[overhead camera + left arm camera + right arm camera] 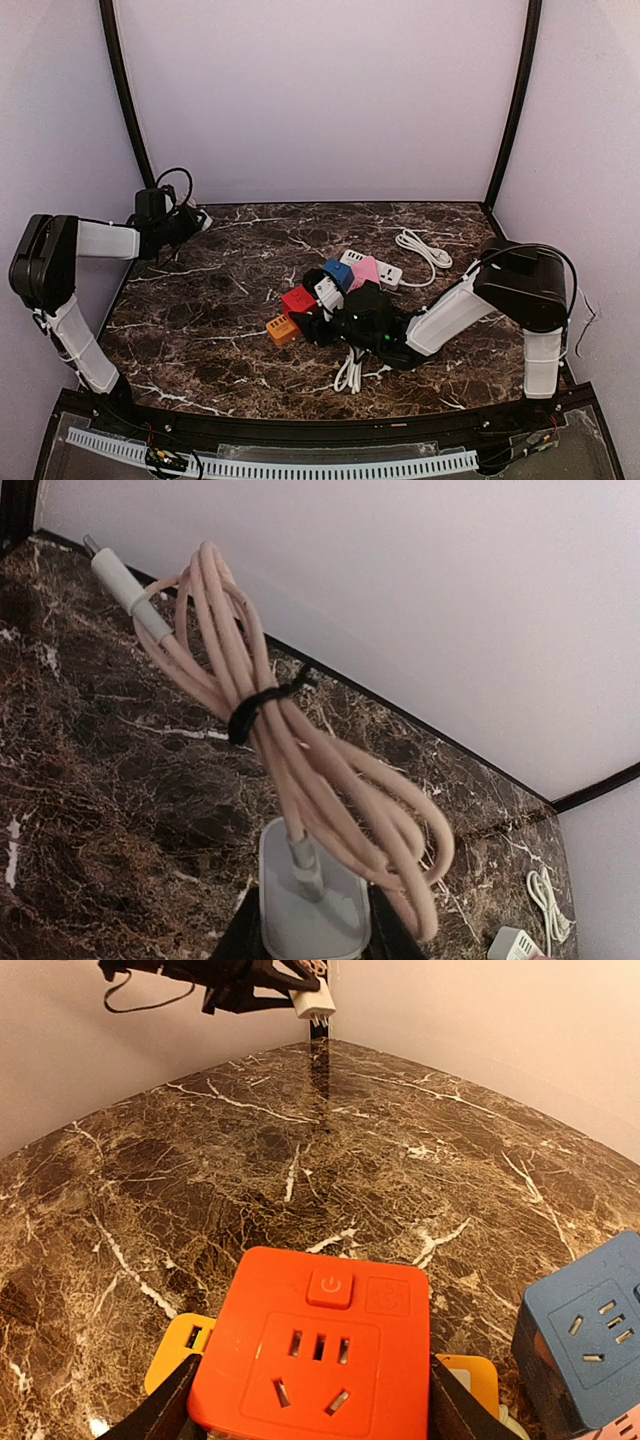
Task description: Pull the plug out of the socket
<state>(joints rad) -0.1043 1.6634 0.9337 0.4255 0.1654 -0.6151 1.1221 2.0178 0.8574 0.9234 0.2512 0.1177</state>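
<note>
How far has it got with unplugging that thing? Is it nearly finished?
Nearly, it seems. Done: the white plug is out, prongs bare, held in the air by the left end effector along with its bundled pink cable. In hand: the right end effector clamps the red socket cube, whose holes are empty. Left: probably just setting the plug down.

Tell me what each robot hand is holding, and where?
Left gripper pinches the white plug by its sides. Right gripper clamps the red socket cube by its two sides.
</note>
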